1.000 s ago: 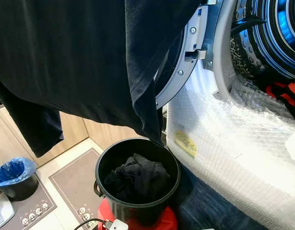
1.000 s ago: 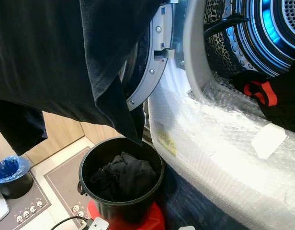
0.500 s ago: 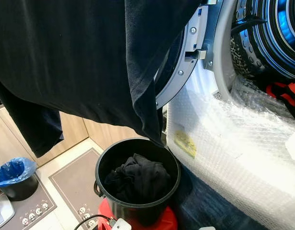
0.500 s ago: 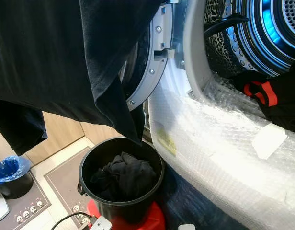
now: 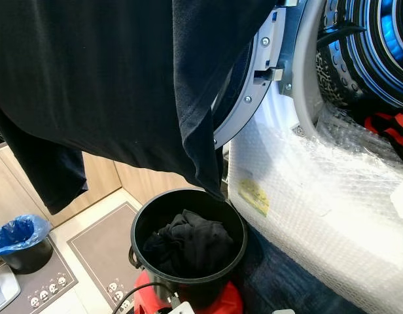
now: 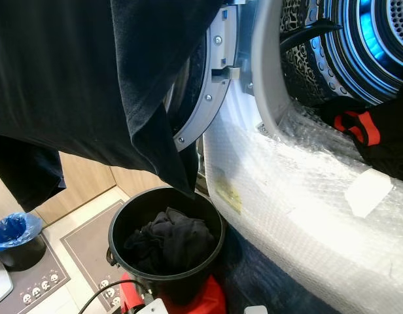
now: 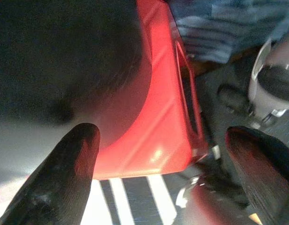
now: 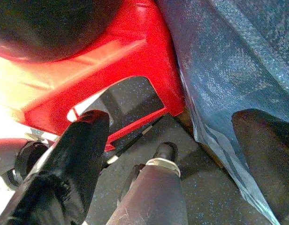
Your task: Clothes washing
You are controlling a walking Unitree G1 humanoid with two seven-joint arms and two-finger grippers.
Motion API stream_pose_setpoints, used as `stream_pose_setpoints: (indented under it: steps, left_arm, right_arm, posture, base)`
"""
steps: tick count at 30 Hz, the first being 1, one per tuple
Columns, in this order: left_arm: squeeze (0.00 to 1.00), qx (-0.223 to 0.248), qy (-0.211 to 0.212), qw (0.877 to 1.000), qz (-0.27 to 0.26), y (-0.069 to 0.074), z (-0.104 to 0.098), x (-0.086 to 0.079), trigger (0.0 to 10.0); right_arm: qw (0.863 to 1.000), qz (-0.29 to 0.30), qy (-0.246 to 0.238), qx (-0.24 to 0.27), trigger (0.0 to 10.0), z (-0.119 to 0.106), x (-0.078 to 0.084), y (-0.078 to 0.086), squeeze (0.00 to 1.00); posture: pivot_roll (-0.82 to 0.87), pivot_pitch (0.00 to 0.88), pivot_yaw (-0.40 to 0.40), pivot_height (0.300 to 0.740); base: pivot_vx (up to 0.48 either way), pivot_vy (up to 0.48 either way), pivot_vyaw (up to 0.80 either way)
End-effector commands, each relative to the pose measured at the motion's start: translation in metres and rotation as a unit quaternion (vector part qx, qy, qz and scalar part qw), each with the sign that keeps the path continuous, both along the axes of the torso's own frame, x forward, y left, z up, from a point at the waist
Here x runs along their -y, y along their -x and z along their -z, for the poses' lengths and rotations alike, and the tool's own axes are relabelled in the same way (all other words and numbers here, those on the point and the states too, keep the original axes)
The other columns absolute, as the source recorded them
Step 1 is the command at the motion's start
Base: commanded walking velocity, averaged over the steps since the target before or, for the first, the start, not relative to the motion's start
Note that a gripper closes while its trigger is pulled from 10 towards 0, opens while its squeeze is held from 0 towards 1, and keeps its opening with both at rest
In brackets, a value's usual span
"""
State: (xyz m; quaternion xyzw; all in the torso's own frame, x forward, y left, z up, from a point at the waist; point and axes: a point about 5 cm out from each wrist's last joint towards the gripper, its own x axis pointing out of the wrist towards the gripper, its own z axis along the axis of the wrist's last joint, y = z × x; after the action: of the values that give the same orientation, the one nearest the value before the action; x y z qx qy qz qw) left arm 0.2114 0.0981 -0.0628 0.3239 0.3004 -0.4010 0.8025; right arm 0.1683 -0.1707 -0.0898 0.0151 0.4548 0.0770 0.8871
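Below the open washer door point(image 5: 254, 98), soft, light dark clothes point(image 5: 186, 242) are seen bunched in the black bucket point(image 5: 139, 226), best pinched at a raised fold, while both grippers' jaws are held spread.

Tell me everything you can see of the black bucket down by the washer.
The black bucket is round, looks like dark plastic, and stands upright and open-topped with a small handle lug on its outer wall. It sits on a red stool, close beside the washer's bubble-wrapped front. Inside lies a crumpled heap of black clothes, filling it to about half. The low tip of a hanging black garment dangles just above its far rim; whether it touches cannot be told.
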Motion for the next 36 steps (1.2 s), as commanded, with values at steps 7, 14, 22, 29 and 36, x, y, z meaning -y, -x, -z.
stream_pose_setpoints:
  steps: [7,14,22,29,36]
  left_arm:
    - [0.00,0.023,-0.059,0.993,0.103,-0.003,-0.002,0.002,10.0]
    - [0.00,0.015,-0.047,0.989,0.137,0.000,-0.003,0.013,10.0]
    - [0.00,-0.032,0.022,0.996,0.082,0.003,-0.004,0.024,10.0]
    - [0.00,-0.030,0.039,0.995,0.091,-0.002,-0.009,0.033,10.0]
    - [0.00,-0.039,0.099,0.990,0.091,-0.010,-0.021,0.048,10.0]
  right_arm:
    - [1.000,0.004,-0.005,0.002,10.0,0.000,-0.002,0.000,0.00]
    - [1.000,0.009,-0.009,0.002,10.0,0.001,-0.003,0.001,0.00]
    - [1.000,0.021,-0.012,0.003,10.0,0.001,-0.002,0.002,0.00]
    - [1.000,0.018,-0.012,0.002,10.0,0.001,-0.002,0.003,0.00]
    - [1.000,0.019,-0.011,-0.003,10.0,0.003,-0.001,0.008,0.00]
  posture:
    - [-0.08,0.000,0.033,0.740]
    - [-0.09,0.000,0.045,0.740]
    - [-0.10,0.000,0.051,0.740]
    - [-0.09,0.000,0.049,0.740]
    - [-0.12,0.000,0.064,0.740]
  base:
    - [0.000,0.000,0.00]
    - [0.000,0.000,0.00]
    - [0.000,0.000,0.00]
    - [0.000,0.000,0.00]
    - [0.000,0.000,0.00]
